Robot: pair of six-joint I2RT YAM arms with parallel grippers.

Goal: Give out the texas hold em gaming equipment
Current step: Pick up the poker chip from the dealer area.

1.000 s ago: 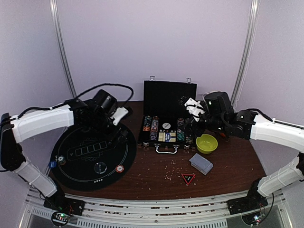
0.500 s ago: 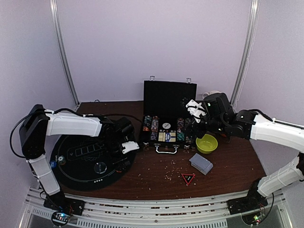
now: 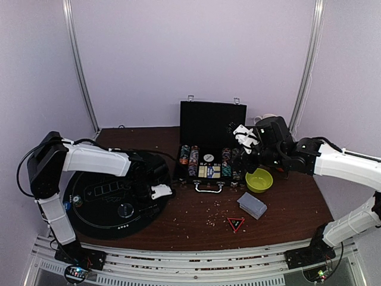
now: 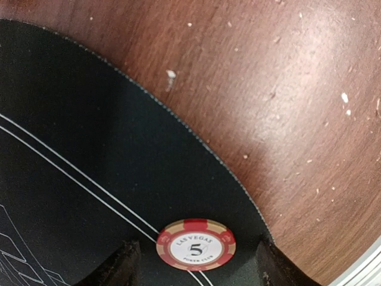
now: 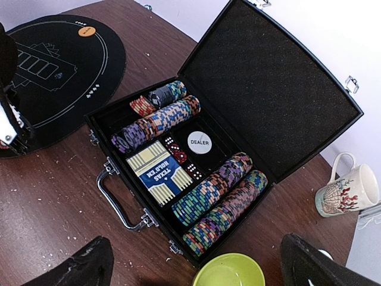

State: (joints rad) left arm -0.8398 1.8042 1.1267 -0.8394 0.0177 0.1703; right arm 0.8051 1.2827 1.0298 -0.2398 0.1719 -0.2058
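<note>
Over on the mat's far side a second ago, the left gripper (image 3: 158, 192) now hangs low over the red chip (image 4: 196, 244). Its fingers (image 4: 122, 265) stand apart on either side without touching it. That chip lies flat on the black mat (image 4: 71, 179), just inside the edge by the bare table (image 4: 286, 89). Because it lies so flat, closing fingers may ride over it or flick it off the mat. The right gripper (image 5: 202, 265) hovers spread wide above the open case (image 5: 178, 173).
</note>
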